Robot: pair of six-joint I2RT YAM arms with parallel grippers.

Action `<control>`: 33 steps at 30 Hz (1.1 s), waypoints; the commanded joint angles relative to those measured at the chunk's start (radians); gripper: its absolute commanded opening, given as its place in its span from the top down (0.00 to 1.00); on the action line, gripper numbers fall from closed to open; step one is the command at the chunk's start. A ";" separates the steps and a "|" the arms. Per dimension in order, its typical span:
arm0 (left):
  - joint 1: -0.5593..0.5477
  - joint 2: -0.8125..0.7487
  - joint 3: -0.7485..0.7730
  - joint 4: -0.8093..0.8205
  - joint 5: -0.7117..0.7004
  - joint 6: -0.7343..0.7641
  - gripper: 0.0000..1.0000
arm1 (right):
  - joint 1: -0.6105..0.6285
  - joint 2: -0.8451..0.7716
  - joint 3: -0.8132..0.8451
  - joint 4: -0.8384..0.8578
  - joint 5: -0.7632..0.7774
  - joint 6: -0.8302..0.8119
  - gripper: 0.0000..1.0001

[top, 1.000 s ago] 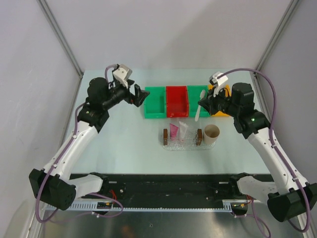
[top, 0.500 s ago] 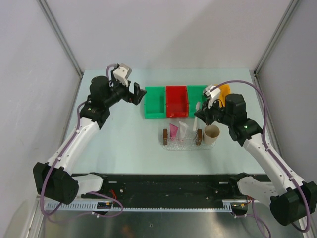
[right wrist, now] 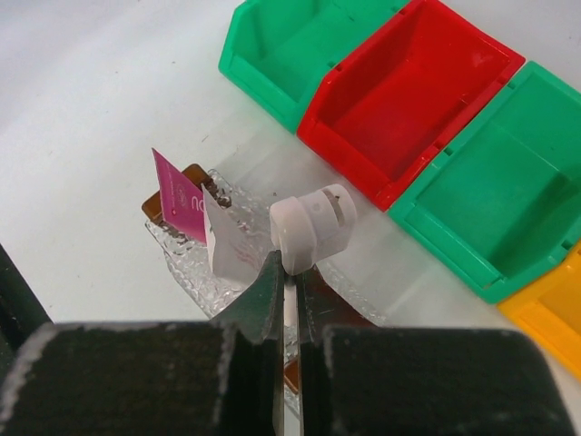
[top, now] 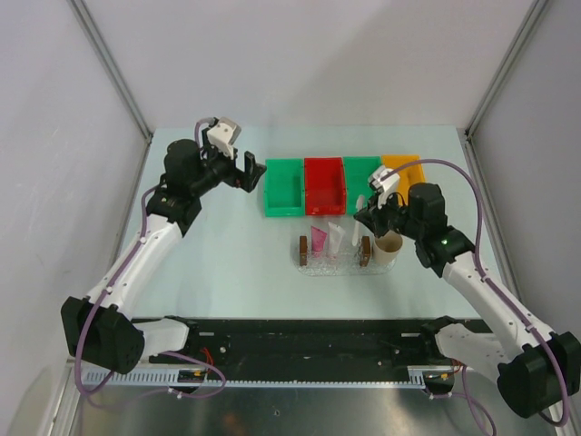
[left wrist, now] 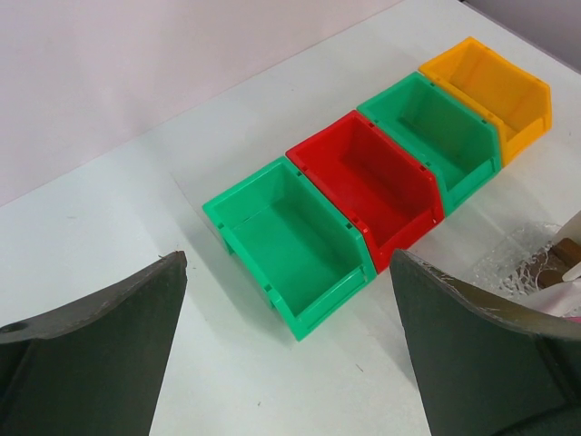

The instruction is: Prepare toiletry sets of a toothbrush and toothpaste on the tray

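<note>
My right gripper [top: 364,216] is shut on the white toothbrush [top: 356,233], which hangs over the right part of the clear tray [top: 320,266]. In the right wrist view the toothbrush [right wrist: 310,231] sticks out end-on from the shut gripper [right wrist: 292,272], above the bumpy tray [right wrist: 178,252]. A magenta toothpaste tube [top: 319,239] and a pale whitish tube [top: 337,238] lean in the tray; both show in the right wrist view, the magenta toothpaste [right wrist: 176,194] and the pale tube [right wrist: 227,243]. My left gripper [top: 255,173] is open and empty, left of the bins.
A row of bins stands behind the tray: green [top: 284,187], red [top: 325,184], green [top: 362,174], yellow [top: 405,169]. A beige cup [top: 388,243] stands against the tray's right handle [top: 365,250]. The left wrist view shows the bins, with the green one [left wrist: 290,243] nearest.
My right gripper has carried the toothbrush from over the right green bin forward and down to the tray's right end. My left gripper drew back slightly left.
</note>
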 commanded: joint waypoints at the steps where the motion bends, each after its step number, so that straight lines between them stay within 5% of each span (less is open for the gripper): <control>1: 0.009 -0.006 -0.007 0.014 0.015 0.045 0.03 | 0.010 0.013 -0.018 0.110 0.020 0.022 1.00; 33: 0.012 -0.005 -0.020 0.014 0.052 0.037 0.03 | 0.031 0.076 -0.123 0.241 0.064 0.034 1.00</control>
